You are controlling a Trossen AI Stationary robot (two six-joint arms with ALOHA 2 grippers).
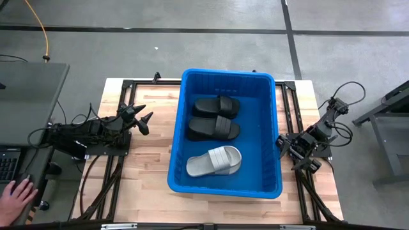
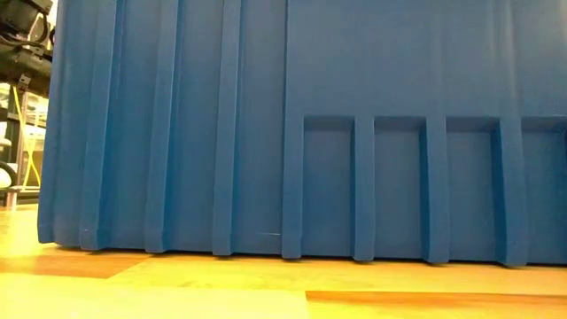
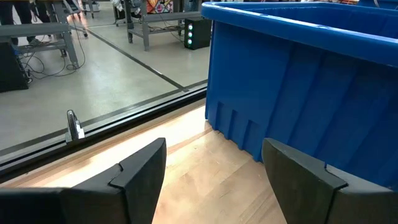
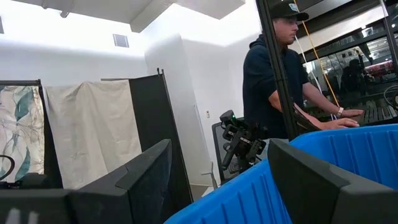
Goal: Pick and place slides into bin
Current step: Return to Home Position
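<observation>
The bin (image 1: 278, 121) could be shoved if the released right hand (image 1: 282, 142), just beside its wall, is swung wide; the left hand (image 1: 140, 118) is also released.

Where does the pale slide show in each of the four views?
High view: the pale slide lies inside the bin, toward the picture's bottom, below two black slides.
Low view: not in it; the bin wall fills the picture.
Left wrist view: not in it.
Right wrist view: not in it.
Shared landmark: the blue bin, in all four.

Left end effector (image 1: 146, 122) and right end effector (image 4: 221, 149) are raised, both gaping.
</observation>
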